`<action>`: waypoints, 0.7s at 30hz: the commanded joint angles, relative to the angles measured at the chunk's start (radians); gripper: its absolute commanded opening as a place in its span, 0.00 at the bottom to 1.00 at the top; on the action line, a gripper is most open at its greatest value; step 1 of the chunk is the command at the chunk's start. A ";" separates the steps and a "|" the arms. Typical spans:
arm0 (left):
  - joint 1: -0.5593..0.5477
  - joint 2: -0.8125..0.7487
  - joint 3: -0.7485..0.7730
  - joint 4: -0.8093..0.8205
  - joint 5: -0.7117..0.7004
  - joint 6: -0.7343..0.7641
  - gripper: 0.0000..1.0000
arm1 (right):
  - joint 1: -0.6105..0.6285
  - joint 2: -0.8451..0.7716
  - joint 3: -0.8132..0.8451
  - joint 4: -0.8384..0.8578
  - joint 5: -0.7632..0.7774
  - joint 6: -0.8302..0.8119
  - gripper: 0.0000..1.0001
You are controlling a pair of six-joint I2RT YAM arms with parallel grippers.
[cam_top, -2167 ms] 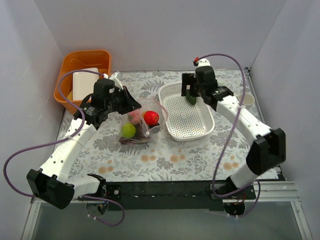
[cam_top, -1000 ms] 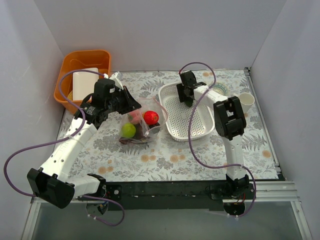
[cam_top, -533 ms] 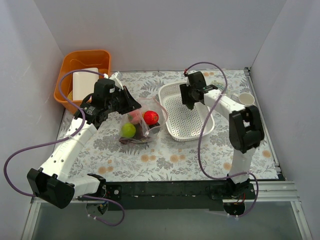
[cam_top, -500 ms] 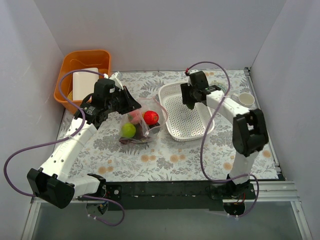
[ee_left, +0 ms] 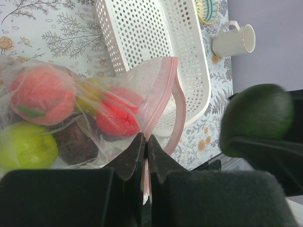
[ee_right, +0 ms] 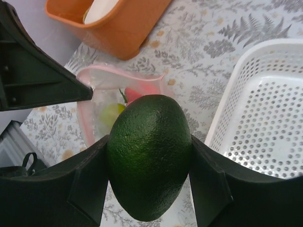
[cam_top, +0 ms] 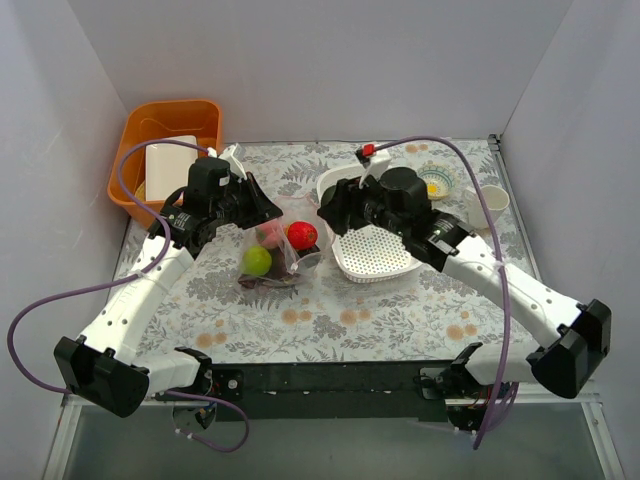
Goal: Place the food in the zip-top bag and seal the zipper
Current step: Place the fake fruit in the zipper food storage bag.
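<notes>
A: Avocado, where is it?
B: In the air, clamped by the right gripper with one finger on each flank at the widest part. It's beside the white basket and near the mouth of the zip-top bag. Not in yet.
A: Handling?
B: Looks like a hard, light toy. Pebbled skin, so probably fair grip. The egg shape could squirt out if pinched off-centre, so the mid-belly hold seems right.
A: Bag?
B: Held up by the left gripper. Thin, crinkly, floppy, likely slick. Already inside: red fruit, green one, pink one, something dark purple.
A: Left side?
B: Left gripper is pinched closed on one lip at the zipper, holding the mouth up and open. That stiffer strip is the place to hold, I'd say. The bare film would slip or stretch.
A: Risk?
B: The mouth looks tight for the avocado, so narrow end first is probably safer. The free lip may fold in.
A: Around?
B: Cup beyond the basket, orange bin at the back.
</notes>
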 commanded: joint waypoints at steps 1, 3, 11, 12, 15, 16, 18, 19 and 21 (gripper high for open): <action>0.000 -0.039 -0.003 0.000 0.008 0.004 0.00 | 0.049 0.086 -0.019 0.054 -0.013 0.066 0.31; 0.000 -0.042 -0.005 -0.004 0.009 0.002 0.00 | 0.064 0.132 0.005 0.077 -0.047 0.073 0.31; -0.002 -0.065 -0.008 -0.017 0.011 -0.001 0.00 | 0.132 0.293 0.112 0.079 -0.101 0.065 0.31; 0.000 -0.066 -0.006 -0.018 0.012 -0.001 0.00 | 0.138 0.320 0.123 0.079 -0.107 0.062 0.32; 0.000 -0.072 -0.002 -0.027 0.003 -0.002 0.00 | 0.148 0.350 0.157 0.089 -0.148 0.059 0.39; 0.000 -0.074 0.000 -0.029 0.000 -0.003 0.00 | 0.150 0.351 0.161 0.094 -0.152 0.059 0.41; -0.002 -0.079 0.004 -0.034 -0.012 -0.007 0.00 | 0.151 0.353 0.162 0.103 -0.150 0.062 0.55; 0.000 -0.082 0.009 -0.035 -0.017 -0.009 0.00 | 0.153 0.350 0.162 0.114 -0.150 0.060 0.57; 0.000 -0.089 0.014 -0.037 -0.025 -0.013 0.00 | 0.153 0.341 0.162 0.122 -0.141 0.054 0.56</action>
